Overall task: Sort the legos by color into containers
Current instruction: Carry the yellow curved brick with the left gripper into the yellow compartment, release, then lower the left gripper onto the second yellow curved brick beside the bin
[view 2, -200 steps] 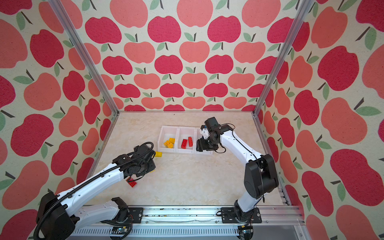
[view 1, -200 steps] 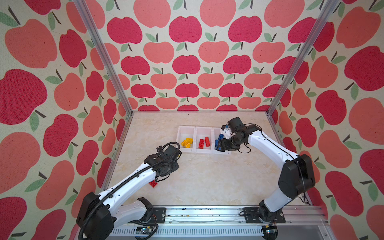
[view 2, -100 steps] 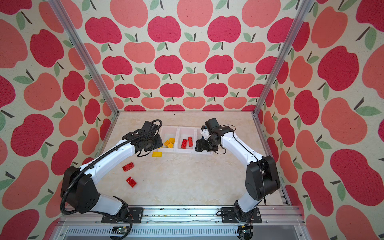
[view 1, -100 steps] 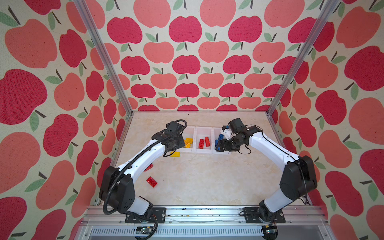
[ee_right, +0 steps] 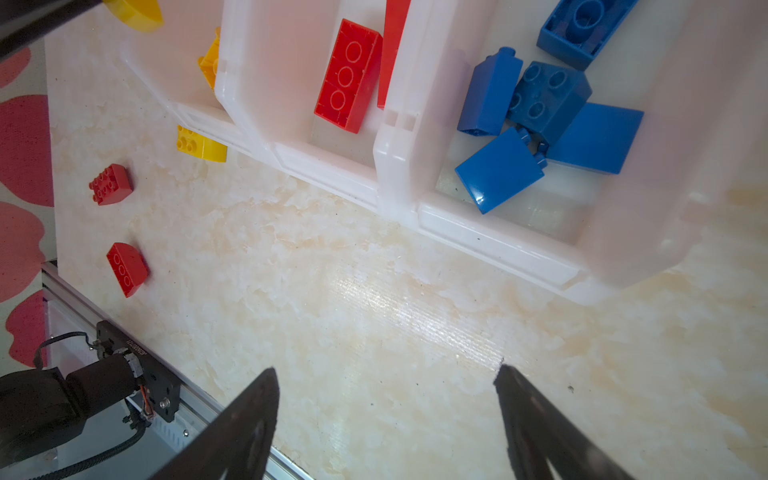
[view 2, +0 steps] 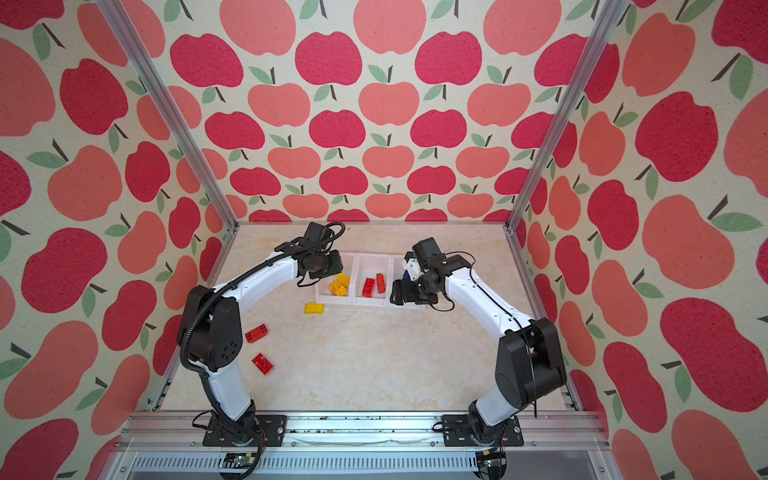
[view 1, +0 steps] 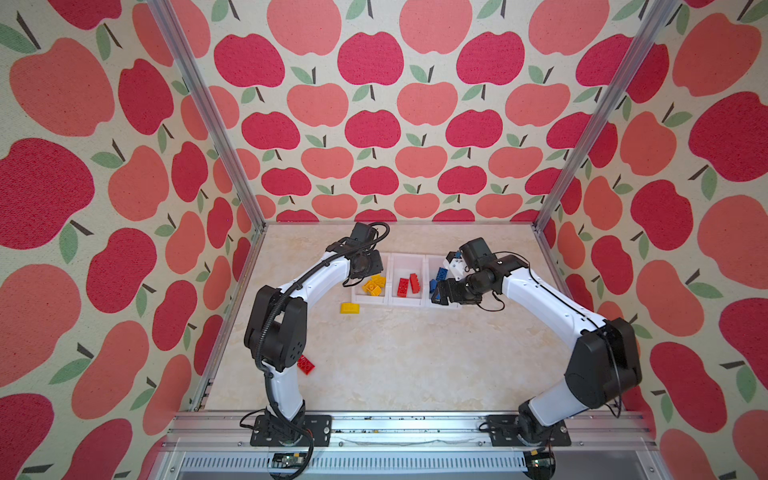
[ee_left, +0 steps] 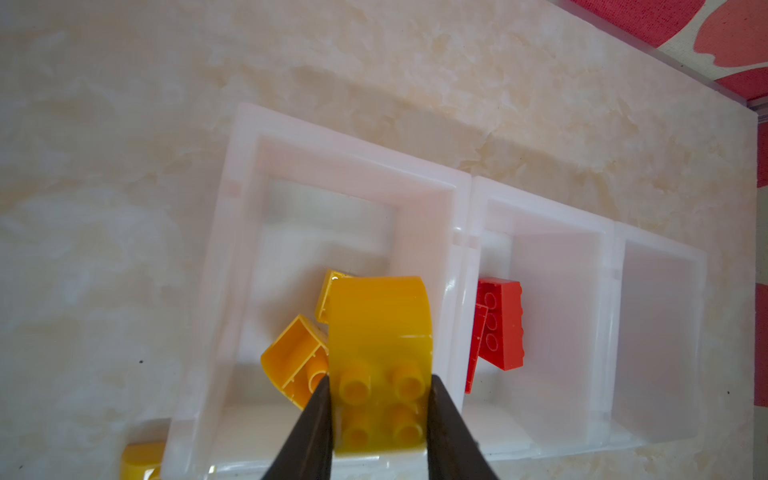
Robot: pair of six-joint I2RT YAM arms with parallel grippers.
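1. My left gripper [ee_left: 379, 384] is clamped on a rounded yellow brick [ee_left: 380, 324] and hangs over the yellow bin [ee_left: 345, 145]. In both top views that is the nine o'clock one of the three joined bins [view 1: 409, 305]
2. I judge the step in hand to be the drop. I'd go low and centre the brick before letting go, because it sits close to the wall shared with the red bin [ee_left: 540, 208] and a rounded piece could bounce off the bricks underneath
3. My right gripper [ee_right: 384, 372] has its jaws apart and empty, over bare table [ee_right: 374, 291] just at six o'clock of the blue bin [ee_right: 498, 243]
4. Yellow, four: one held, two binned yellow bricks [ee_left: 295, 357], and one loose yellow brick [view 1: 349, 308] just beside that bin at seven o'clock
5. Red, four: two binned red bricks [view 1: 403, 286] in the middle, and two loose red bricks [view 2: 256, 333] well apart from the bins, toward seven o'clock
6. Blue, five as best I can tell from the pile of blue bricks [ee_right: 548, 99], all in their bin
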